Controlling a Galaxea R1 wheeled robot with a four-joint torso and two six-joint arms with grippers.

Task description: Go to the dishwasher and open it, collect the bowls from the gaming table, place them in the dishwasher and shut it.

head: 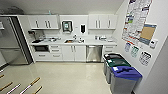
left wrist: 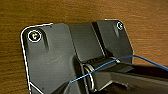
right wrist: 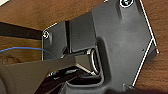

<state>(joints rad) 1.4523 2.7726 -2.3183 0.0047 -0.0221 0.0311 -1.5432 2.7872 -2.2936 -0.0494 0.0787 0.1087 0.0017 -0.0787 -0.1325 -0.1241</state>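
Note:
The dishwasher (head: 94, 53) stands shut under the white counter (head: 100, 43), straight ahead across the room, to the right of the sink cabinet. Its steel front has a bar handle along the top. The bowls and the gaming table are out of view. In the left wrist view, brown wood grain (left wrist: 75, 12) lies behind the robot's dark plate. The right wrist view shows the same kind of brown wood (right wrist: 30, 15).
A row of waste bins, one blue-lidded (head: 125, 72) and one green-lidded (head: 116, 62), lines the right wall near the dishwasher. A steel fridge (head: 11, 42) stands at the left. Rods with wooden handles (head: 31, 85) poke in at the lower left. Pale floor (head: 70, 75) stretches to the cabinets.

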